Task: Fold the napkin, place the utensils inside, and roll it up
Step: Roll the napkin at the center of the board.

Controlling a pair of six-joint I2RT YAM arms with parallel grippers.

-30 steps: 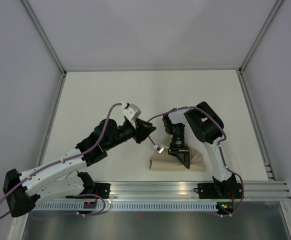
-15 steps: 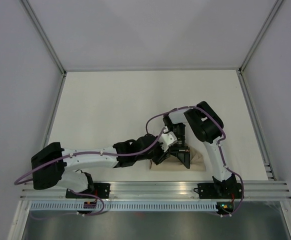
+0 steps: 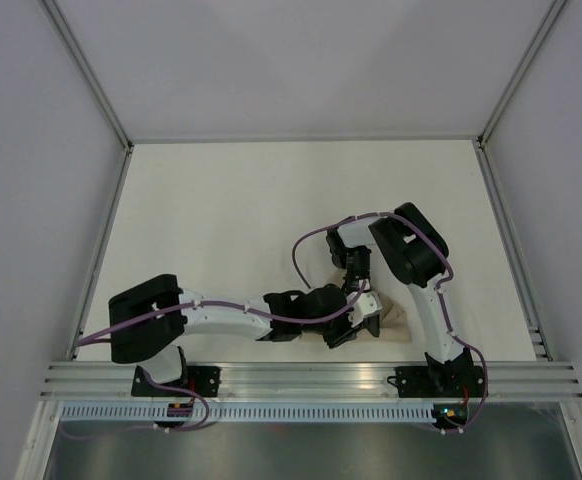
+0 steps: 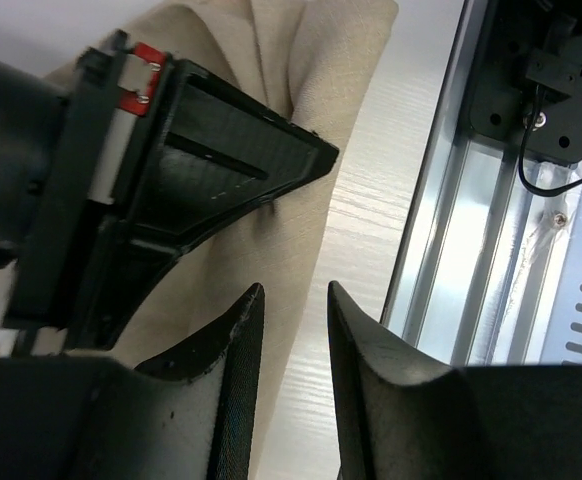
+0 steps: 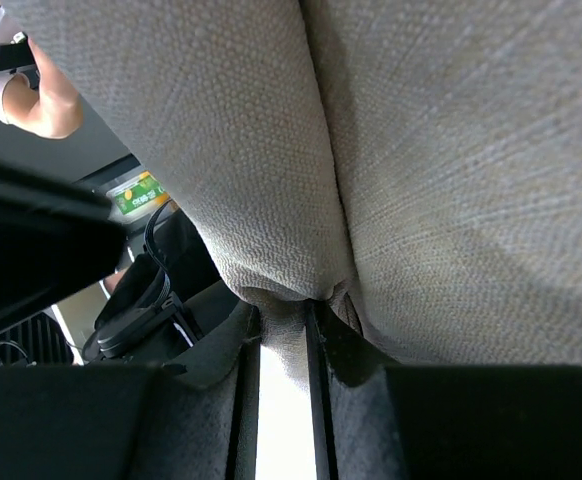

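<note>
As the left arm (image 3: 221, 312) lies stretched low along the near edge of the table (image 3: 271, 200), I see the left hand (image 4: 293, 300) at the napkin (image 3: 399, 322), a bunched tan cloth lying close to the metal rail (image 3: 321, 375), nearer the right base than the left. On my left wrist camera, that hand's fingers (image 4: 236, 370) stand a narrow gap apart above the napkin's near edge; cloth and bare table show through the gap, and nothing is clamped between them. Just beside it, the right hand (image 5: 283, 320) points down onto the same cloth, its black body slanted across the folds. My right wrist camera shows its jaws closed tight on a pinched ridge of the napkin, the weave puckering where they bite. Farther right, the right arm (image 3: 416, 260) bends steeply over the cloth from its base at the rail.
</note>
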